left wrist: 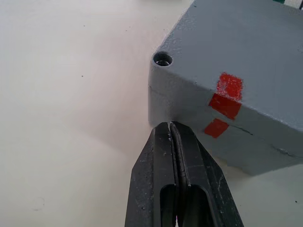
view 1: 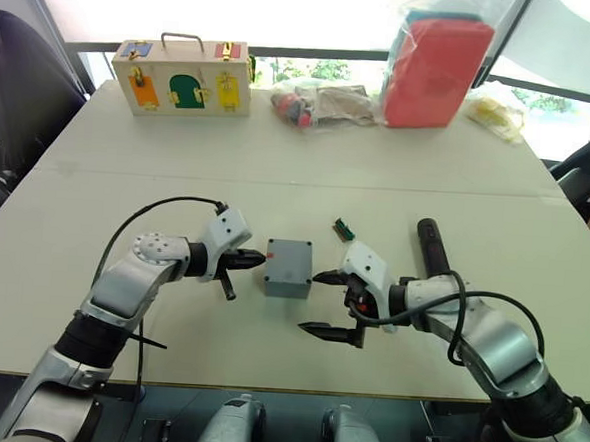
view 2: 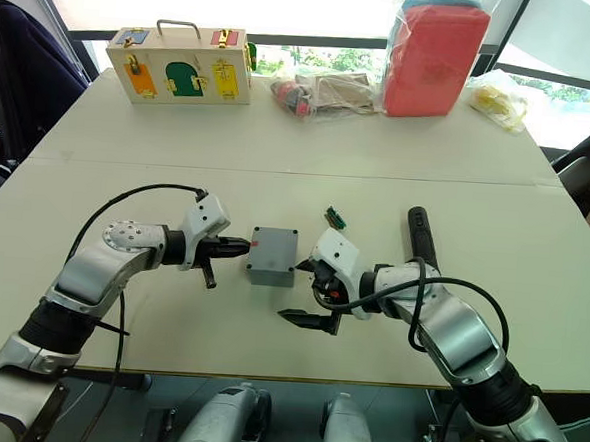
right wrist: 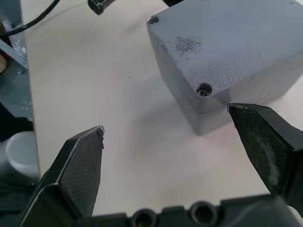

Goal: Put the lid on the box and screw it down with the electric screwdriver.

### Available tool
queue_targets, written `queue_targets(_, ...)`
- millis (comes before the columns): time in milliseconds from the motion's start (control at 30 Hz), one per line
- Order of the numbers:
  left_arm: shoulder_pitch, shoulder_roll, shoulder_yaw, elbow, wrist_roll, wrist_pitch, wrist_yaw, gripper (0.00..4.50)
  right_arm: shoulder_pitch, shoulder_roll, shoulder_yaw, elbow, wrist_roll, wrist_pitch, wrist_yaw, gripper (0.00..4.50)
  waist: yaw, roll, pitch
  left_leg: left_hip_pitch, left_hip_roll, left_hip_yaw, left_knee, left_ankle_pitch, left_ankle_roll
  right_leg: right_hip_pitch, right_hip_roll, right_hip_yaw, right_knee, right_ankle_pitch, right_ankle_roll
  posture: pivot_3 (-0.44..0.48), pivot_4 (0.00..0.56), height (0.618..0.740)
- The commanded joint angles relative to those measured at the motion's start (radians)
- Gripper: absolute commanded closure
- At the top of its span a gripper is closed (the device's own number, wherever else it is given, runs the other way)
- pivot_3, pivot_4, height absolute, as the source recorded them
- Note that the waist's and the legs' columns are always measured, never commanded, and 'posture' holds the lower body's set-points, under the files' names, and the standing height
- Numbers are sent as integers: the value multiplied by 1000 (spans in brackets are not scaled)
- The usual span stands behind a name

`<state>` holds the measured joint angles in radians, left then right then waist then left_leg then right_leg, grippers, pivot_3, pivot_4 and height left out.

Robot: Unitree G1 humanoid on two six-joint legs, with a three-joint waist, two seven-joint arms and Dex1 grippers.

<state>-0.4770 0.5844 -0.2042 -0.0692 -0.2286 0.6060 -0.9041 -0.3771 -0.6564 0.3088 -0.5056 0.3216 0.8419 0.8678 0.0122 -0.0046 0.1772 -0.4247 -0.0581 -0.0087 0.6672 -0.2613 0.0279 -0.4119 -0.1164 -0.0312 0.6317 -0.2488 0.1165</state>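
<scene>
Lid (view 1: 289, 253) already on box (view 1: 286, 278), mid-surface. Our left gripper (view 1: 257, 260) jaws together at box's 9 o'clock; right gripper (view 1: 320, 303) jaws apart at 3. Screwdriver (view 1: 433, 247) lies untouched; screwing left.

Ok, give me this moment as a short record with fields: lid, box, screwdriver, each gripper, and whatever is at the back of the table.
lid: already seated on the box, corner screw holes visible
box: grey box, mid-table, red marks on its left side
electric screwdriver: electric screwdriver lying on the table behind the right arm, not held
left gripper: left gripper shut, tips at the box's marked side
right gripper: right gripper open, beside the box's right side
table back: wooden box, bagged items, red pack
</scene>
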Motion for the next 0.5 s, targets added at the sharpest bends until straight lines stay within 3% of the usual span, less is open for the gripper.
queue_targets(33, -26, -8, 17, -16, -10, -8, 0, 4500, -3, 3, -4, -52, 18, 7, -10, 37, 0, 0, 0, 0, 0, 0, 0, 0, 0, 0, 0, 0, 0, 0, 0, 0, 150, 740)
queue_targets(200, -9, 69, 32, -72, -31, 26, -63, 4500, -19, -46, -99, -23, 28, 11, -14, 37, -1, 0, 0, 0, 0, 0, 0, 0, 0, 0, 0, 0, 0, 0, 0, 0, 150, 740)
queue_targets(367, -5, 162, 124, -146, -140, 90, -147, 4500, 35, 0, -301, -9, 131, 83, -84, 37, 1, 0, 0, 0, 0, 0, 0, 0, 0, 0, 0, 0, 0, 0, 0, 0, 150, 740)
queue_targets(500, -27, 190, 155, -178, -201, 132, -174, 4500, 77, 26, -369, 22, 125, 75, -154, 37, 1, 0, 0, 0, 0, -1, 0, 0, 0, 1, 0, 0, 0, 0, 0, 0, 150, 740)
